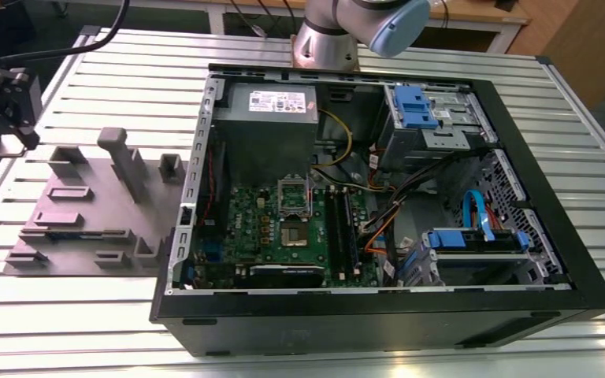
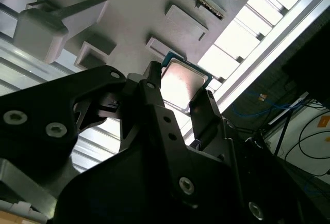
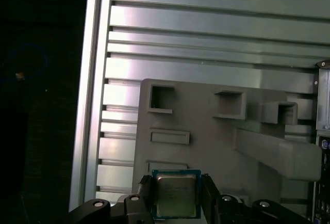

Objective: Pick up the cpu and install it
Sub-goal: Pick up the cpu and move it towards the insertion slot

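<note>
Silvery-grey metal catches the light: this is the top of the cpu (image 3: pixel 176 195), a small flat square with a blue-green rim. In both wrist views it sits between the two black fingers (image 3: pixel 210 199) of the gripper (image 3: pixel 178 203). The fingers press on two opposite edges, so I read the gripper as clamped on the chip.

Behind the chip lies the grey holder plate (image 1: pixel 82 213), a moulded slab with raised blocks and shallow pockets. The chip looks lifted clear of the plate rather than resting in a pocket, though I cannot be sure of the gap. In the exterior view the gripper hangs over the side of the plate farthest from the black computer case (image 1: pixel 387 311).

The case lies open just beside the plate, on the exterior view's right of it. Both rest on a slatted aluminium table (image 1: pixel 124 63). Inside the case, well apart from the plate, is the metal-framed socket (image 1: pixel 294 209) on a green board (image 1: pixel 255 224).

I judge the pick-up step to be in hand and the install not yet done. In my judgement, seating calls for a firm hold, a flat chip, and edges squared to the socket frame.
</note>
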### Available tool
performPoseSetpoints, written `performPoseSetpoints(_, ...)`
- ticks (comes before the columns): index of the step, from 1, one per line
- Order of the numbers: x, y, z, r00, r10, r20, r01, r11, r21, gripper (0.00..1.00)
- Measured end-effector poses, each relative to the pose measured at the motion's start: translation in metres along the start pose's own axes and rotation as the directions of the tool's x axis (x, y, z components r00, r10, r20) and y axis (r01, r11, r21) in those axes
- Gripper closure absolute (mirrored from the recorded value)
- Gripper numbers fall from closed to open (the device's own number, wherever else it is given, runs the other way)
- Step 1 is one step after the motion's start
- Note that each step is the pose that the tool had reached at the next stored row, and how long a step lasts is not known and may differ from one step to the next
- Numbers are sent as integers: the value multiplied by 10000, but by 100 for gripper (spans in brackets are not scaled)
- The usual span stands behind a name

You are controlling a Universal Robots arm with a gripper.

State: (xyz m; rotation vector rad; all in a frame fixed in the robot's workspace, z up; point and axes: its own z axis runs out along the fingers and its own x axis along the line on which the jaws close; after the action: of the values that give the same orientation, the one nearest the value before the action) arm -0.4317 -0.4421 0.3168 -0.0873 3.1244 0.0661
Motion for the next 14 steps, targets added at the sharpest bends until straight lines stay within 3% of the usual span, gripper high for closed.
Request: performPoseSetpoints(14, -4, 10, -235, 10000, 0, -1, 0, 10000, 1, 53)
